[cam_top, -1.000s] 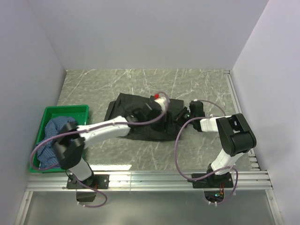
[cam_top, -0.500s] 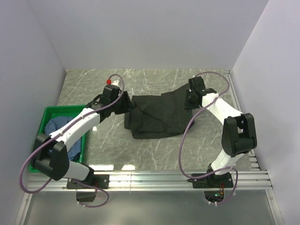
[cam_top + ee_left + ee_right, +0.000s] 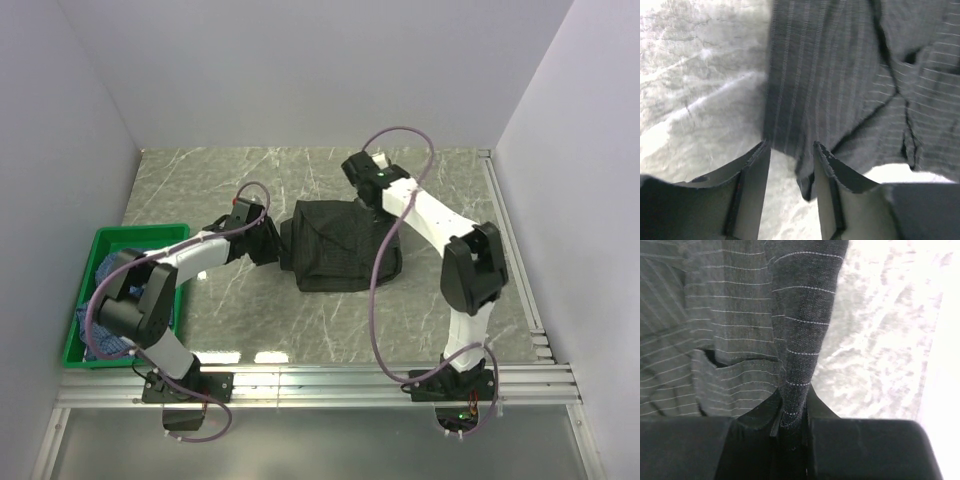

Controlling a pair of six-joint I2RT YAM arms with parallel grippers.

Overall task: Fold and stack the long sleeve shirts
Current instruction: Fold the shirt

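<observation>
- The right gripper (image 3: pixel 792 390) is pinched tight on a ridge of the black pinstriped shirt (image 3: pixel 730 315). The cloth runs up out of the closed jaws in a narrow fold.
- In the overhead view the right gripper (image 3: pixel 363 193) sits at the far edge of the shirt. Half a second ago it was farther right, holding the shirt's right end.
- The left gripper (image 3: pixel 790 147) has its jaws apart. The shirt's near hem (image 3: pixel 805 182) lies at the tips and dips into the gap, but nothing is clamped on it.
- From above, the left gripper (image 3: pixel 272 240) is low, just beside the shirt's left edge. Half a second ago it was higher and farther back, open at the shirt's left end.
- The black pinstriped shirt (image 3: pixel 345 245) lies mid-table as a compact, roughly square block. Half a second ago it was spread wide between the two grippers, and a second ago it was a crumpled heap under both arms.
- The blue checked shirt (image 3: pixel 100 268) is bunched inside the green crate (image 3: pixel 140 233) at the left edge, partly hidden by the left arm. It has not moved.
- The grey marbled table (image 3: pixel 430 300) shows bare around the folded shirt.
</observation>
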